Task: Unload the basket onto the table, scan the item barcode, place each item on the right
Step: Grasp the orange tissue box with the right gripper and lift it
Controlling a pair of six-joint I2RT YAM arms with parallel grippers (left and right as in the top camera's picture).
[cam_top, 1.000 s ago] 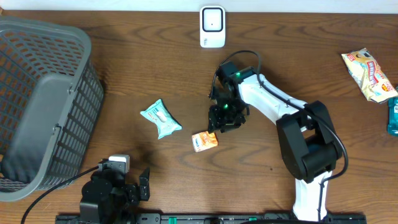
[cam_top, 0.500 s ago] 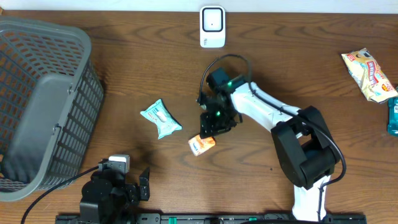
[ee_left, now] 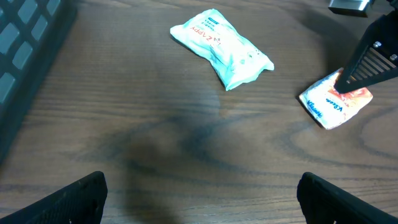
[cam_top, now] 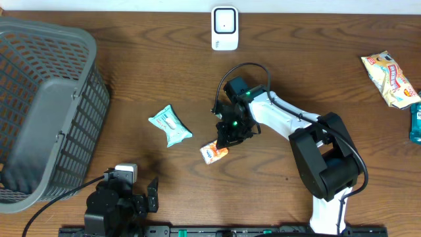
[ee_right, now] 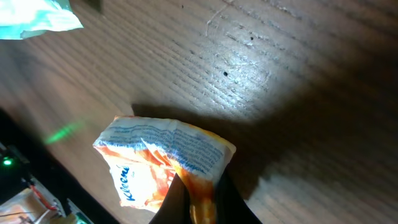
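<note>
An orange and white tissue pack point(cam_top: 213, 153) lies on the wooden table near the middle. My right gripper point(cam_top: 231, 136) is shut on its upper right edge. In the right wrist view the two dark fingers pinch the pack's point(ee_right: 155, 163) orange seam, and my right gripper point(ee_right: 198, 190) sits at the bottom of the frame. The left wrist view shows the same pack point(ee_left: 334, 101) under the right arm's fingers. A white scanner point(cam_top: 225, 28) stands at the table's back edge. My left gripper point(ee_left: 199, 202) hangs open over bare wood at the front left, holding nothing.
A teal packet point(cam_top: 170, 126) lies left of the orange pack. A grey mesh basket point(cam_top: 46, 99) fills the left side. A snack bag point(cam_top: 391, 79) and a blue item point(cam_top: 416, 122) lie at the far right.
My right gripper has closed its jaws onto the orange pack's edge after sliding left. The pack has shifted slightly left. The left arm has not moved.
</note>
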